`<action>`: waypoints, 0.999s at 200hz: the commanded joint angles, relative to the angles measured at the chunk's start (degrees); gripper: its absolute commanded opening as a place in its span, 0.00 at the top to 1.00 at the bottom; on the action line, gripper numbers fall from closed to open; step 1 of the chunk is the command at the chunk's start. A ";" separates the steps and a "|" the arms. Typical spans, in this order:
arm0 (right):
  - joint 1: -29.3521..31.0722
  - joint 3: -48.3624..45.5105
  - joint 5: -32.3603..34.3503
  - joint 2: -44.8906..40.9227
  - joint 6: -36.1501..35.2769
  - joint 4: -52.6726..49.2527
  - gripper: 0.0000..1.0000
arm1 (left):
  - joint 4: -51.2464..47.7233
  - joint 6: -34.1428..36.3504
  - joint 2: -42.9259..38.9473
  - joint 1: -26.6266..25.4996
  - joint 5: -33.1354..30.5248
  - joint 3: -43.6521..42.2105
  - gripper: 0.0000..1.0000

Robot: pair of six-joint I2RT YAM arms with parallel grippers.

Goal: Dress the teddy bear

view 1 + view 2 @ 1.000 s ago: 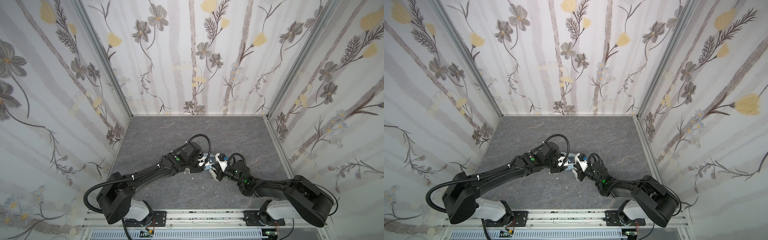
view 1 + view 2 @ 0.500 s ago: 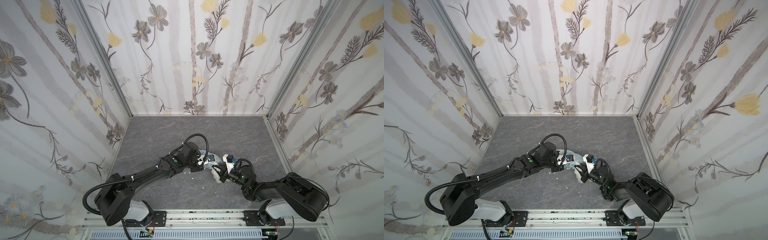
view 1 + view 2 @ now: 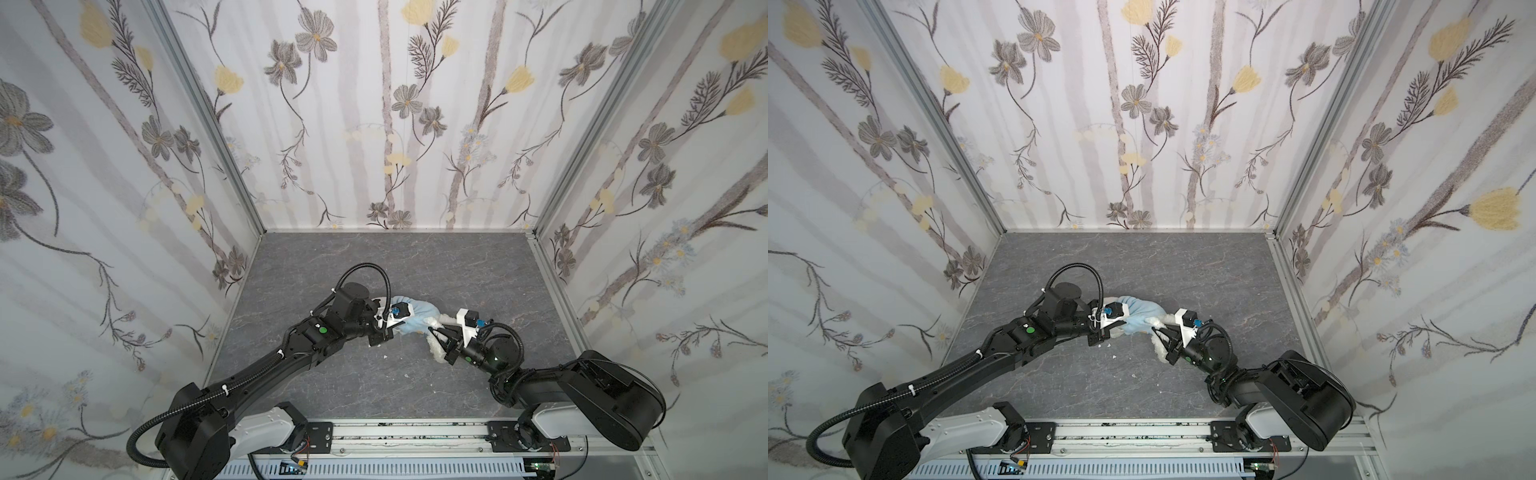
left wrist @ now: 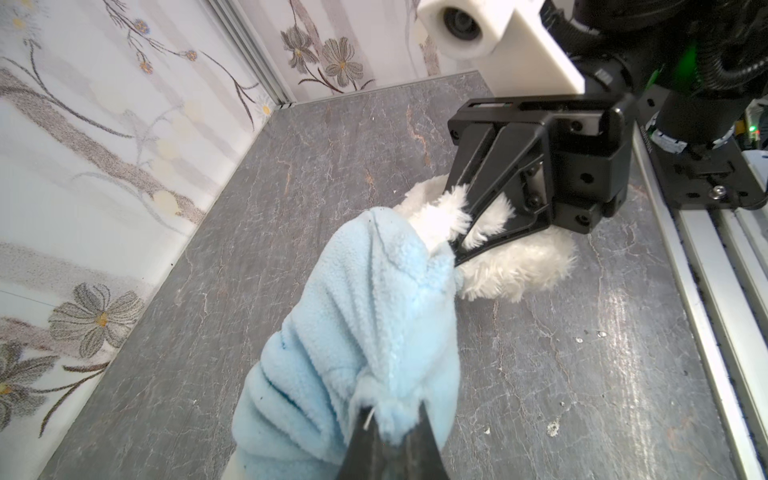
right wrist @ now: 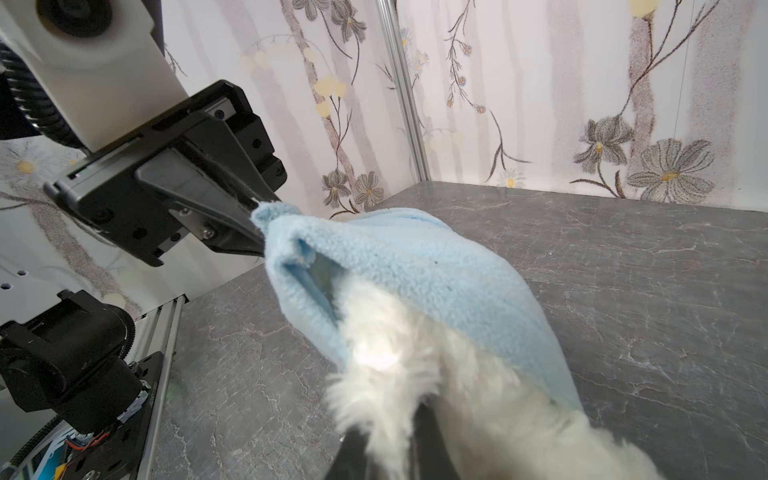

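Observation:
The teddy bear [image 3: 434, 350] [image 3: 1158, 352] is a fluffy white plush held up over the grey floor, its upper part hidden inside a light-blue hoodie [image 3: 419, 316] [image 3: 1144, 316]. My left gripper [image 4: 392, 415] [image 3: 397, 329] is shut on a bunched edge of the hoodie [image 4: 365, 316]. My right gripper [image 5: 390, 428] [image 3: 432, 330] is shut on a tuft of the teddy bear's white fur [image 5: 415, 365]. The hoodie [image 5: 415, 266] stretches between the two grippers, over the bear [image 4: 519, 266]. The bear's face is hidden.
Small white fluff bits [image 3: 385, 356] lie on the grey floor near the grippers. Floral walls enclose the floor on three sides. An aluminium rail [image 3: 395, 432] carrying both arm bases runs along the front edge.
My left gripper has shut on the hoodie's edge. The right gripper has drawn away to the right with the bear's fur in it, and the hoodie is now stretched between the two.

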 commanded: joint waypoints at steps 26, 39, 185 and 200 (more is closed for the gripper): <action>-0.20 -0.84 3.33 0.19 -0.34 1.24 1.00 | 2.39 -2.54 -1.71 2.21 0.38 -2.15 1.00; 0.87 0.11 1.54 -0.88 -4.03 -1.09 0.94 | 2.04 -1.59 -0.86 0.92 -1.85 -2.04 1.00; 4.04 11.20 11.73 -19.53 -21.92 -49.47 0.41 | 0.72 -1.25 5.99 -3.06 -15.05 1.36 1.00; 4.07 11.49 10.89 -21.18 -22.28 -51.58 0.37 | 0.71 -2.05 7.55 -2.97 -16.49 2.25 1.00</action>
